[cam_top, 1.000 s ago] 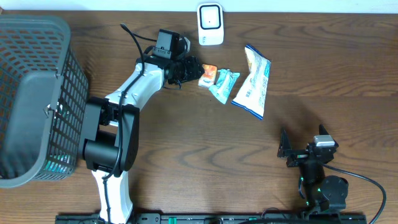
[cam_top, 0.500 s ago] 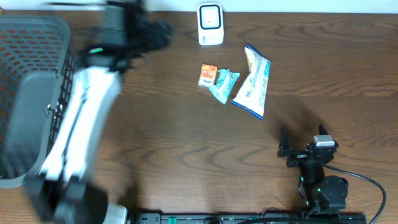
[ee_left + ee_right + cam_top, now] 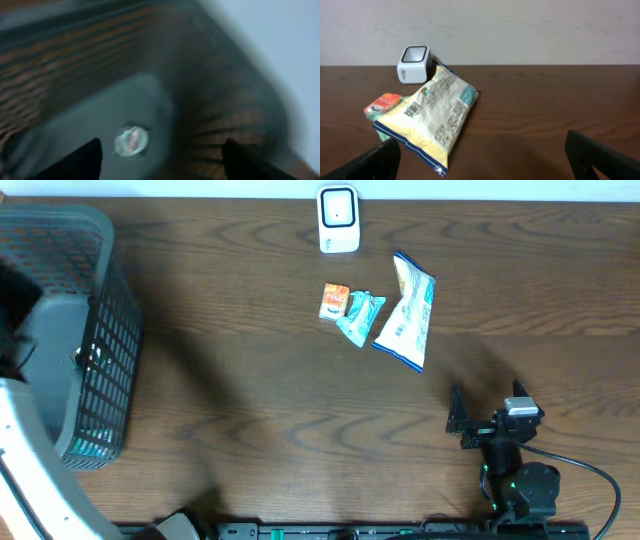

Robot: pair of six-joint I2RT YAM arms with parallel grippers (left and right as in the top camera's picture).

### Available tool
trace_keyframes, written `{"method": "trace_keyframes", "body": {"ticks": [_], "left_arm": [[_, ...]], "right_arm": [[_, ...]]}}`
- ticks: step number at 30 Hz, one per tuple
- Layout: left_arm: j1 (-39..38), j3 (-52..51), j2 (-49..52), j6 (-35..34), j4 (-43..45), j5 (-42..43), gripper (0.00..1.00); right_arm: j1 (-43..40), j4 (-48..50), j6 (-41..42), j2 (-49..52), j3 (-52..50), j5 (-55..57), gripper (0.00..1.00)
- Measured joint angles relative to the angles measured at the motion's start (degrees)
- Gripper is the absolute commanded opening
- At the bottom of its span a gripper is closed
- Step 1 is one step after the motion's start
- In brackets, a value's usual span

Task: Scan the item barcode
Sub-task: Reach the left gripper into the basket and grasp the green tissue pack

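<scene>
Where the dark, wood-grained table (image 3: 250, 390) meets the pale back wall, a white scanner (image 3: 338, 220) stands upright, a rounded cube with a dark square window. Just in front of it three packets lie flat in a loose row. The small orange packet (image 3: 334, 301) is a neat rectangle. The teal wrapper (image 3: 359, 317) just beside it is crinkled and glossy. Against that rests the snack bag (image 3: 406, 310), a long pillow of shiny film, white and yellow with blue crimped edges, lying slantwise with its fine-printed side up.

The right gripper (image 3: 487, 152) hovers low over the bare wood, well apart from the packets, its blunt black fingers (image 3: 382, 157) spread wide with nothing between them.

At the table's left end stands the basket (image 3: 110, 350), dark grey plastic with lattice walls and a smooth solid floor. The white, rounded shell of the left arm (image 3: 25, 470) crosses the corner beside it. Its wrist view is heavily blurred. The left gripper (image 3: 165, 159) hangs over the basket's inside, its dark wedge-shaped fingertips (image 3: 87, 157) well apart and gripping nothing. Below them a small round pale thing (image 3: 131, 141) lies on the grey floor, too smeared to identify
</scene>
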Motion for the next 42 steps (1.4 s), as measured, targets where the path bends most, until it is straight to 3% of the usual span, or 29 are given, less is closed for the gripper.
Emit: {"method": "trace_keyframes", "body": {"ticks": [3,6,11,17,34,42], "left_arm": [[4.8,-0.7,2.6,-1.7,-4.7,-1.6,0.88],[6.6,-0.8,5.6,-2.4,-9.5,-2.2,0.76],[6.7,-1.2,9.9,-4.4,-15.4,-2.3,0.78],[6.7,-1.4,13.9,-12.5,-21.1,-2.3,0.81],[6.7,-14.2,24.1,-20.5,-17.7,-6.2,0.81],[6.7,-17.9,24.1,-21.8,-13.7,-7.0,0.72]], "right_arm": [[0.0,0.0,0.0,0.0,0.0,0.0,0.99],[0.0,0.0,0.0,0.0,0.0,0.0,0.99],[0.0,0.0,0.0,0.0,0.0,0.0,0.99],[0.0,0.0,0.0,0.0,0.0,0.0,0.99],[0.0,0.0,0.0,0.0,0.0,0.0,0.99],[0.0,0.0,0.0,0.0,0.0,0.0,0.99]]}}
